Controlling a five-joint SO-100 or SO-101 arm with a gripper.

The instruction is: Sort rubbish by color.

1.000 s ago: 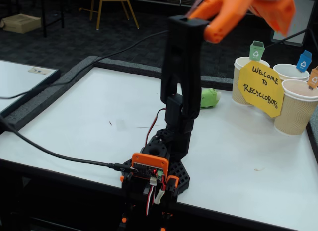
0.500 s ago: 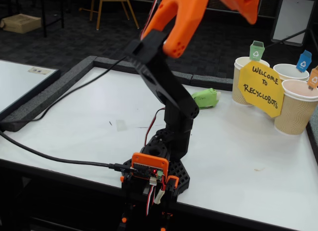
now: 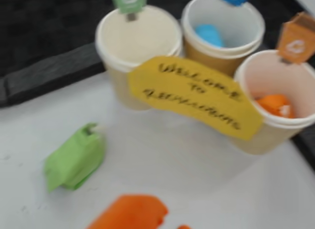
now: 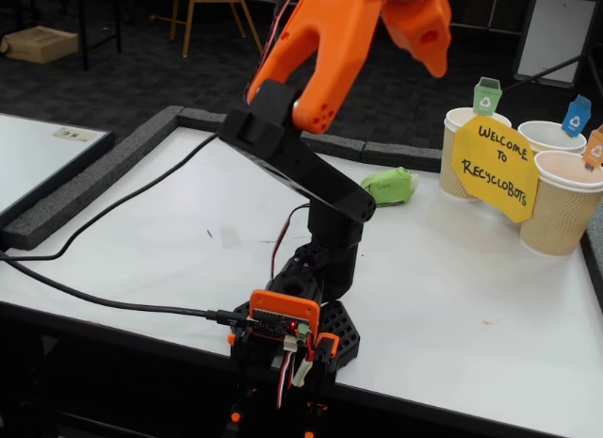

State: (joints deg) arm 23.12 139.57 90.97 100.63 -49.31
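The green wad [image 3: 74, 160] lies on the white table, left of and in front of the cups; it also shows in the fixed view [image 4: 389, 186]. The light blue wad [image 3: 209, 35] sits inside the middle cup with the blue tag. The orange wad [image 3: 275, 105] sits inside the right cup with the orange tag. The cup with the green tag [image 3: 106, 51] looks empty. My orange gripper [image 4: 435, 66] hangs high above the table, over and in front of the green wad, with nothing seen in it. Only its fingertips [image 3: 130, 214] show at the wrist view's bottom edge, so its jaw opening is unclear.
A yellow "Welcome to Recyclobots" sign [image 3: 197, 96] leans on the cups' fronts. The three cups [image 4: 565, 207] stand at the table's far right. Dark foam edging [image 4: 141, 146] borders the table. Cables [image 4: 104, 297] run left from the arm's base [image 4: 287, 330].
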